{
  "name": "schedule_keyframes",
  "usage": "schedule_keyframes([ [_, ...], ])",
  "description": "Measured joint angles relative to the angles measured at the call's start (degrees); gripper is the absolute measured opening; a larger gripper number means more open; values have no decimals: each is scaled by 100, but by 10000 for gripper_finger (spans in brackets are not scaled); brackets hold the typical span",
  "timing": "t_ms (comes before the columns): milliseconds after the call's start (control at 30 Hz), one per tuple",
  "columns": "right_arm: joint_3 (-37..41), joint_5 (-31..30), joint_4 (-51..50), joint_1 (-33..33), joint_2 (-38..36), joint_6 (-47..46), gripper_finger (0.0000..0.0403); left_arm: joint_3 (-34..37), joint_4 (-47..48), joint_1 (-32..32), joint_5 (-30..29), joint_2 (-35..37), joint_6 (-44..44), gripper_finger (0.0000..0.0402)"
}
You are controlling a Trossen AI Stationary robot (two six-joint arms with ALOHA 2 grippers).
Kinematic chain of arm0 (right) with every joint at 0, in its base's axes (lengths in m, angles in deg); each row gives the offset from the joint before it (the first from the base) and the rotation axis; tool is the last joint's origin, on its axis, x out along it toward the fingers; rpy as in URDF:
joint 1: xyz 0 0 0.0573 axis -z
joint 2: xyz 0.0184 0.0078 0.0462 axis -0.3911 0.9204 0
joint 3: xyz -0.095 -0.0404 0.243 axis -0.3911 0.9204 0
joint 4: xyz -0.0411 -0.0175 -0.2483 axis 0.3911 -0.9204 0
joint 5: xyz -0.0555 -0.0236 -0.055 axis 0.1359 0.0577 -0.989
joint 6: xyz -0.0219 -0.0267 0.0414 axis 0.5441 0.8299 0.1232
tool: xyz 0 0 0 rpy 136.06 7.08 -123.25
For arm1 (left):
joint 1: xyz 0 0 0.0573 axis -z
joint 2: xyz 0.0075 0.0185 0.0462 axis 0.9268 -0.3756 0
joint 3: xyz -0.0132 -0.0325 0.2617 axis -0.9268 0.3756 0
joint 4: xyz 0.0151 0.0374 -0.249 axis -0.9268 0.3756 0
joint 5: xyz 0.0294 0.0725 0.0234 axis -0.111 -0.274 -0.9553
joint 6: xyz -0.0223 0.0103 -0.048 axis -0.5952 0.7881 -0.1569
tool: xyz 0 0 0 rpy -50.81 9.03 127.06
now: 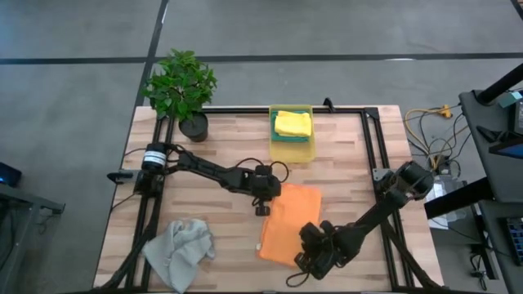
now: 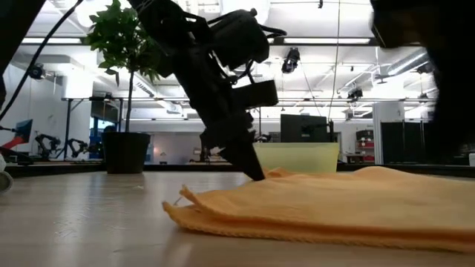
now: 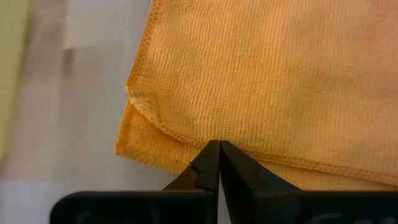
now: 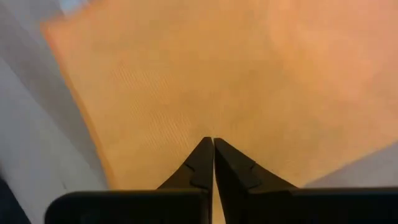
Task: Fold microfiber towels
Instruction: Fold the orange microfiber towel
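Note:
An orange microfiber towel (image 1: pixel 292 219) lies folded in two layers in the middle of the table. My left gripper (image 1: pixel 262 210) is shut, its tips at the towel's left edge near the far corner (image 3: pixel 219 144). My right gripper (image 1: pixel 307 242) is shut over the towel's near right part (image 4: pixel 213 140). A light grey towel (image 1: pixel 181 249) lies crumpled at the near left. A folded yellow towel (image 1: pixel 292 123) rests in the yellow bin (image 1: pixel 292 149). A teal towel lies under it. My left gripper sets its shut fingertips (image 2: pixel 255 173) on the hemmed edge of the towel's upper layer (image 3: pixel 186 135), close to a corner. The fingers slant down from the table's left. The towel lies flat on the table under them. My right gripper points down at the orange cloth (image 4: pixel 186 93); I cannot tell whether its tips touch it.
A potted plant (image 1: pixel 181 88) stands at the far left corner. The yellow bin sits at the far edge, just beyond the orange towel. A black frame (image 1: pixel 372 139) runs along the table's sides. Bare wood (image 1: pixel 204 196) shows between the grey towel and the orange one.

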Motion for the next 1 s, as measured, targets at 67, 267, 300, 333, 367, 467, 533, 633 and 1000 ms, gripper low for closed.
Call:
schedule_keyframes([
  [67,-13,-455,-262,30,-248,77,8,19,83,0,-209,133,8,0],
  [267,-20,-1275,-605,41,-951,795,8,15,348,-6,-335,813,552,0],
  [300,-20,-1272,-591,40,-1031,916,8,22,528,3,-318,935,675,0],
  [333,-17,-1263,-553,38,-1074,1019,8,48,746,28,-271,1070,799,0],
  [367,-18,-1215,-437,38,-1107,1114,8,72,904,66,-132,1207,940,0],
  [467,-17,-1119,-249,-36,-1134,1421,8,274,1339,303,522,1706,1602,0],
  [533,-17,-1023,-223,-113,-1137,1648,8,570,1631,590,791,2064,2012,0],
  [633,7,-989,-313,-185,-1137,1774,8,1135,1739,1116,845,2606,2177,0],
  [1000,287,-990,-561,-207,-1145,1248,8,1932,101,2423,837,3228,1205,23],
])
